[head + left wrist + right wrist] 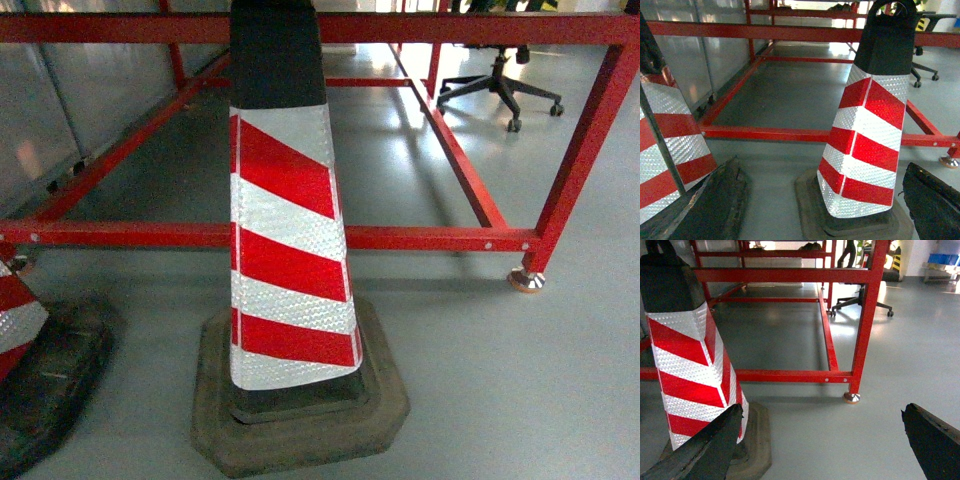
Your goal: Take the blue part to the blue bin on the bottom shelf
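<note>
Blue part: not seen in any of the three views, so its place relative to either hand cannot be told.
Blue bin: none can be made out; a blurred blue shape [944, 259] sits far off at the upper right of the right wrist view, too small to identify.
Bottom shelf: no steel rack level shows in these views.
Left hand [820, 200]: its two dark fingers [715, 210] show at the lower corners of the left wrist view, spread wide apart with nothing between them but floor and the cone's base; it holds nothing.
Right hand [825, 440]: dark fingers [705, 450] at the lower left and lower right of the right wrist view, wide apart, gripping nothing; the left finger overlaps the cone's base in the view.
Traffic cone [285, 230]: red and white reflective stripes, black top, standing upright on a dark rubber base, close in front of the robot and filling the middle of the head view.
Second cone [20, 320]: same stripes, at the left edge of the head view, just beside the first.
Red frame [420, 238]: painted metal bars running behind the cones, low rail near the floor, upright post on a round foot at the right.
Office chair [500, 85]: beyond the frame, well apart.
Floor [520, 390]: smooth grey, glossy.
</note>
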{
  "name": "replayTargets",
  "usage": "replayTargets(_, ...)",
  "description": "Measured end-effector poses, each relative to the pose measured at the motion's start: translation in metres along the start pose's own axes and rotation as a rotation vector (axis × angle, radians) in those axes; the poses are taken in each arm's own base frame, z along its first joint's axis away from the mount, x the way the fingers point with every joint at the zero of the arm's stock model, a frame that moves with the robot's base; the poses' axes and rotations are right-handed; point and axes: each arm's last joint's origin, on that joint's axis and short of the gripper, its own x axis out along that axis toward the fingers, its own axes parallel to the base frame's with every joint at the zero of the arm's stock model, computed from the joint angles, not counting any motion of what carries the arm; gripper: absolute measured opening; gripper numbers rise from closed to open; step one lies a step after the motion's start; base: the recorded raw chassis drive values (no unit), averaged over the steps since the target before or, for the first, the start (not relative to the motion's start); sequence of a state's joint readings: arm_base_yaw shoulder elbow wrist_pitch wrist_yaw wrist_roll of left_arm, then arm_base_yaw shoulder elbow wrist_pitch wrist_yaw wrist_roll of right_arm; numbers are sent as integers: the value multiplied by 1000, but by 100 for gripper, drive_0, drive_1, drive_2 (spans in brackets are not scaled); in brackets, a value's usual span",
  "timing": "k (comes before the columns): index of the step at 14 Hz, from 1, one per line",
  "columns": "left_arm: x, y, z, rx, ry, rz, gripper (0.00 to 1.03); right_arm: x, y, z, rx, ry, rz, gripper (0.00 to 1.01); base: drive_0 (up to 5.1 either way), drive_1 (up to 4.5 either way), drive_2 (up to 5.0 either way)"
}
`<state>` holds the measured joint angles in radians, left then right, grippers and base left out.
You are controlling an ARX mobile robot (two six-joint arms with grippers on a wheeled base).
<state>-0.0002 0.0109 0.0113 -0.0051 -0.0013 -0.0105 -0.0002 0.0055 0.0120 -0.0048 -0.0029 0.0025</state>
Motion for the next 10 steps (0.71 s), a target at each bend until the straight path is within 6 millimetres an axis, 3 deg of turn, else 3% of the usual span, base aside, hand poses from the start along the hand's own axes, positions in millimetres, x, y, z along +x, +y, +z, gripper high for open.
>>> replayTargets(10,0,0,0,0,0,0,98,0,0,0,0,0,0,98,0,0,0)
